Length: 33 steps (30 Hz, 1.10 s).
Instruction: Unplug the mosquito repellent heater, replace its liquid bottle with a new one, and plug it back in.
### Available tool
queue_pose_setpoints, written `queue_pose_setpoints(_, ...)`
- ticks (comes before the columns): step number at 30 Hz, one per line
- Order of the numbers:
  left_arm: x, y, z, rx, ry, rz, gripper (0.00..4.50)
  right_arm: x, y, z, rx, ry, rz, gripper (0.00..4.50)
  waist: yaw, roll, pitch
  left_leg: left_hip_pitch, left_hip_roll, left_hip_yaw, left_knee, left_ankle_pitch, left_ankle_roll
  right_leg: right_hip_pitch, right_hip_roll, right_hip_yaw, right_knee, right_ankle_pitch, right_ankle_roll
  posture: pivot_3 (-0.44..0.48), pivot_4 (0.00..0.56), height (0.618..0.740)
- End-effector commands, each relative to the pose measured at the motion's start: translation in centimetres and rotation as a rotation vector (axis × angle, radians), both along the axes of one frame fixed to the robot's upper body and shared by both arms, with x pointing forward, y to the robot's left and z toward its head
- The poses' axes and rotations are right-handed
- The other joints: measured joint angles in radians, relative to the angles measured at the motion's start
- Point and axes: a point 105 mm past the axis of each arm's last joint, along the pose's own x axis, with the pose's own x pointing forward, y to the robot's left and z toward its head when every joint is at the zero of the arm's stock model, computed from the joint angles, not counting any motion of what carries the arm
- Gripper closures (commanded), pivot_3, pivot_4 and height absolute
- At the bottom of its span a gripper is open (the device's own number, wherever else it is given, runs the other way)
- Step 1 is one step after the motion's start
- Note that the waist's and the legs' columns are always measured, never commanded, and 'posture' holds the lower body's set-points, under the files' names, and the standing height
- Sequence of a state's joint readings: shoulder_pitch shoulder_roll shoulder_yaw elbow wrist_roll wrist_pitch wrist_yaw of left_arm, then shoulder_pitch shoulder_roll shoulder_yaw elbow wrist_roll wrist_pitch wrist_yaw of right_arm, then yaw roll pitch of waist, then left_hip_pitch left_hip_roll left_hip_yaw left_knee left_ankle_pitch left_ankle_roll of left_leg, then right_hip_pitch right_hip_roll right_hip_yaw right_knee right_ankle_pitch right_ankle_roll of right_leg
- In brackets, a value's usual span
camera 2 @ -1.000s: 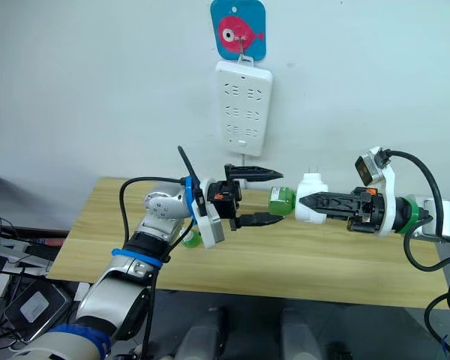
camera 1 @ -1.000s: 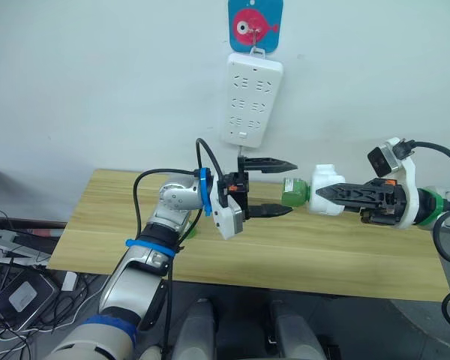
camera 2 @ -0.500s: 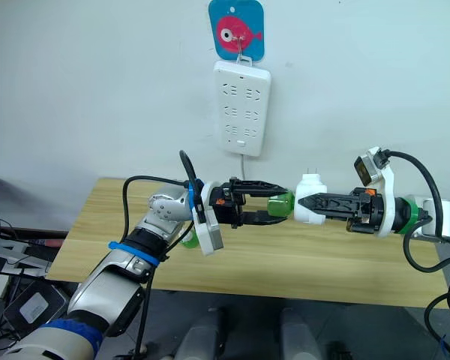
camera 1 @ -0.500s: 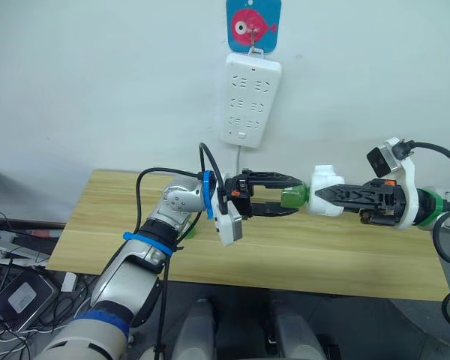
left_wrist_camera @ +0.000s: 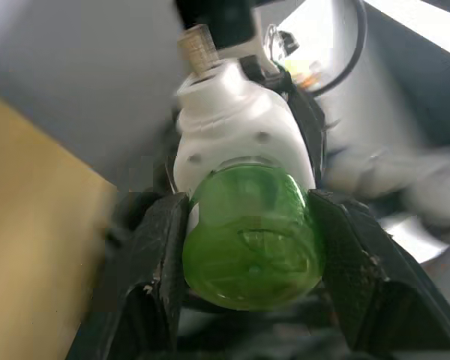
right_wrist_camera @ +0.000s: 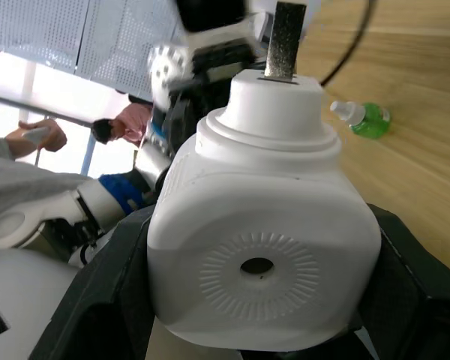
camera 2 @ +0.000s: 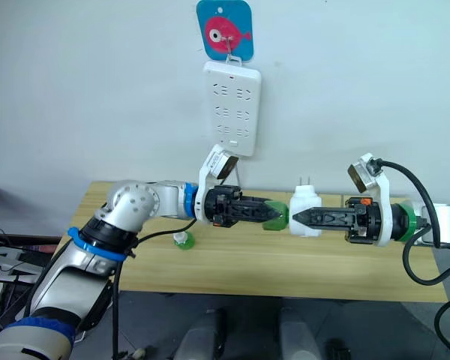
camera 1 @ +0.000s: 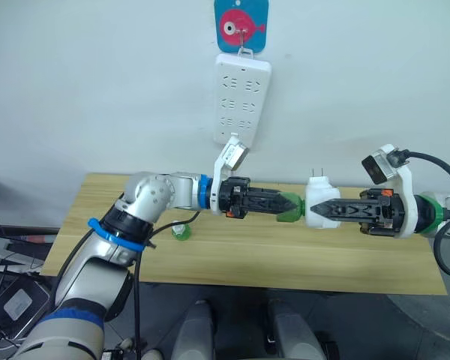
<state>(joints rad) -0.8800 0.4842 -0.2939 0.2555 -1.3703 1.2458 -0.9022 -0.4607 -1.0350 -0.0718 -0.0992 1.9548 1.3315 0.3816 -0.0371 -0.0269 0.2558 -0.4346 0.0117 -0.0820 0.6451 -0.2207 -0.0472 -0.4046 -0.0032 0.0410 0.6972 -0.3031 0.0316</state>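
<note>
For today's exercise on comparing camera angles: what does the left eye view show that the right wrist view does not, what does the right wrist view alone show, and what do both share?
Left eye view alone: the long white power strip on the wall under a blue fish-picture hanger, and the left gripper shut on the green liquid bottle attached to the heater.

Right wrist view alone: the round ribbed vent hole on the heater's face, and people in the background.

Both: the small white rounded plastic heater in the right gripper, and a small green bottle with a white cap standing on the wooden table.
</note>
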Motion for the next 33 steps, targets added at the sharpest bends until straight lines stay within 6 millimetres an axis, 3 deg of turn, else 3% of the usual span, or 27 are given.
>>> queue_pose_setpoints(1, 0.4, 0.9, 1.0, -0.025, 0.062, 0.021, 2.3, -0.1, -0.2, 1.0, 0.014, -0.029, 0.004, 1.41, 0.001, 0.0, 0.0, 0.0, 0.0, 0.0, 0.0, 0.0, 0.0, 0.0, 0.0, 0.0, 0.0, 0.0, 0.0, 0.048, 0.233, 0.74)
queue_pose_setpoints(2, 0.5, 0.8, 1.2, -0.035, 0.057, 0.026, 2.3, -0.1, -0.2, 1.0, 0.018, -0.029, 0.005, 1.41, 0.002, 0.0, 0.0, 0.0, 0.001, 0.0, 0.0, 0.0, 0.0, 0.0, 0.0, 0.0, 0.0, 0.0, 0.0, 0.048, 0.233, 0.74)
queue_pose_setpoints(9, 1.9, 1.1, 1.8, -0.073, 0.045, 0.116, 0.1, -0.3, -0.2, 1.1, 0.035, -0.029, 0.015, 1.41, 0.006, 0.0, 0.0, 0.0, 0.001, 0.001, 0.0, 0.0, 0.0, 0.0, -0.001, 0.001, 0.0, 0.0, 0.0, 0.048, 0.233, 0.74)
queue_pose_setpoints(15, 4.0, 2.1, 2.7, -0.082, -0.078, 0.267, 0.05, -0.2, -0.3, 1.1, 0.045, -0.027, 0.009, 1.41, 0.006, 0.0, 0.0, 0.0, 0.001, 0.002, 0.0, 0.0, 0.0, 0.0, -0.002, 0.001, 0.0, 0.0, 0.0, 0.033, 0.236, 0.74)
queue_pose_setpoints(18, 2.9, 2.7, 4.0, -0.048, -0.593, 0.254, 0.05, 0.4, -0.8, 1.1, 0.062, -0.015, -0.028, 1.41, 0.004, 0.0, 0.0, 0.0, 0.001, 0.002, 0.0, 0.0, 0.0, 0.0, -0.002, 0.002, 0.0, 0.0, 0.0, 0.033, 0.236, 0.74)
queue_pose_setpoints(23, 1.3, 2.4, 3.9, -0.1, -1.27, 0.216, 0.05, 1.1, -1.2, 1.4, 0.094, -0.003, -0.05, 1.41, 0.015, 0.001, 0.0, 0.0, 0.001, 0.004, -0.002, 0.002, -0.004, 0.0, -0.003, 0.003, -0.002, 0.0, -0.001, 0.044, 0.243, 0.74)
queue_pose_setpoints(27, 0.6, 3.1, 3.8, -0.219, -1.686, 0.211, 0.05, 1.5, -1.4, 1.6, 0.105, 0.007, -0.059, 1.41, 0.026, 0.0, 0.0, 0.0, -0.001, 0.006, -0.001, 0.0, -0.001, 0.0, -0.004, 0.004, -0.002, 0.0, -0.001, 0.044, 0.243, 0.74)
queue_pose_setpoints(33, 1.2, 3.1, 3.8, -0.319, -2.087, 0.234, 0.05, 1.7, -1.2, 1.7, 0.111, 0.012, -0.048, 1.41, 0.037, 0.0, 0.0, 0.0, -0.001, 0.005, 0.0, 0.0, 0.0, 0.0, -0.005, 0.004, -0.002, 0.0, -0.001, 0.044, 0.243, 0.74)
